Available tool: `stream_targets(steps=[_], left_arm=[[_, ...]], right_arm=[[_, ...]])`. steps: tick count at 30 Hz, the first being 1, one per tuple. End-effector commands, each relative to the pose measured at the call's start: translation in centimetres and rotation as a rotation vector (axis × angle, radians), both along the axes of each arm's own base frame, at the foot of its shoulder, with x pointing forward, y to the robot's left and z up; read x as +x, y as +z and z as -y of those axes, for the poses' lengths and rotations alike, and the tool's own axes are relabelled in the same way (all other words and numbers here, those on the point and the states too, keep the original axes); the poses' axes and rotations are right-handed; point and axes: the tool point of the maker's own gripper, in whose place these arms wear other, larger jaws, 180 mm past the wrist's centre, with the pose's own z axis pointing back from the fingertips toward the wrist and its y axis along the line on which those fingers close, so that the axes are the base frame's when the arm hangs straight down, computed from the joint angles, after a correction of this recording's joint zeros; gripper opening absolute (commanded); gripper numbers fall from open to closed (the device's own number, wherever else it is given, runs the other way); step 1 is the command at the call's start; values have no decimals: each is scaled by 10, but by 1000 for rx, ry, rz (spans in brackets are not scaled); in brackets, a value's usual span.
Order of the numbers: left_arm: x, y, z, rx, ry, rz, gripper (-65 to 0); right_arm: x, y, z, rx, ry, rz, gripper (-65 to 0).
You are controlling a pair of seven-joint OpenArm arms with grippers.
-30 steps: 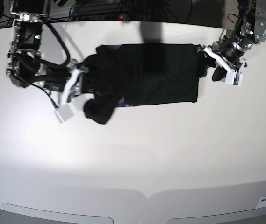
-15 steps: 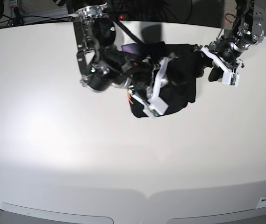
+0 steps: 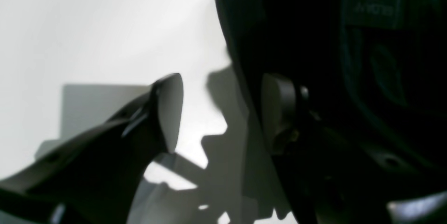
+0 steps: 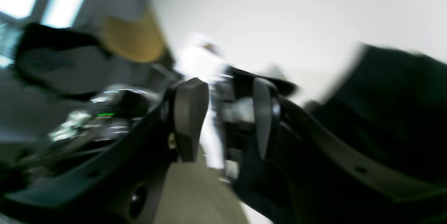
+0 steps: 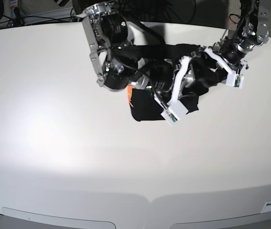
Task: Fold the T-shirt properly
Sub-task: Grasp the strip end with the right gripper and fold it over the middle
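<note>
Right hand [image 5: 185,81] over the folded T-shirt [image 5: 147,110], fingers apart, nothing between them.
The shirt lies doubled at the far middle of the tabletop [image 5: 54,143]. The left hand [image 5: 221,64], also spread wide and empty, waits at its edge. To finish well, I judge: lift clear without snagging cloth, then square the edges. The wrist-view lettering is partly legible.

The white table [image 5: 54,143] lies bare in front and to its left side; the 2 arms crowd over the black shirt [image 5: 145,112] at the back.
</note>
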Motion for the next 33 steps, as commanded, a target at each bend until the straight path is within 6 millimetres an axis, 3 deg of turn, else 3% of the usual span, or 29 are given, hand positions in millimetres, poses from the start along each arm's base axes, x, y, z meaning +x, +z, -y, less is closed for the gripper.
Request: stream_targets(steps=[1, 4, 7, 10, 12, 15, 19, 24, 30, 33], left_arm=[[-17, -15, -7, 60, -36, -100, -305], [-7, -2, -26, 100, -11, -78, -316], [9, 26, -51, 92, 56, -29, -331], [24, 64, -71, 26, 128, 33, -331], [27, 85, -76, -30, 153, 63, -331], [20, 103, -64, -84, 132, 101, -370], [-3, 119, -25, -260, 79, 130, -449], [-23, 114, 4, -384, 103, 108, -499], [-32, 83, 47, -294, 35, 48, -499], [-33, 64, 50, -239, 63, 13, -499]], right_arm=[[7, 19, -2, 54, -7, 40, -393], [19, 18, 4, -1, -20, 79, -393], [42, 10, 20, -106, -67, 123, -410], [67, 13, 39, -153, -139, 161, -512], [79, 17, 49, -171, -174, 180, -625], [88, 9, 72, -227, -200, 194, -650], [91, -9, 100, -317, -207, 198, -650], [97, -38, 122, -418, -232, 178, -650], [115, -90, 135, -491, -268, 85, -650], [121, -110, 142, -545, -268, 51, -650]])
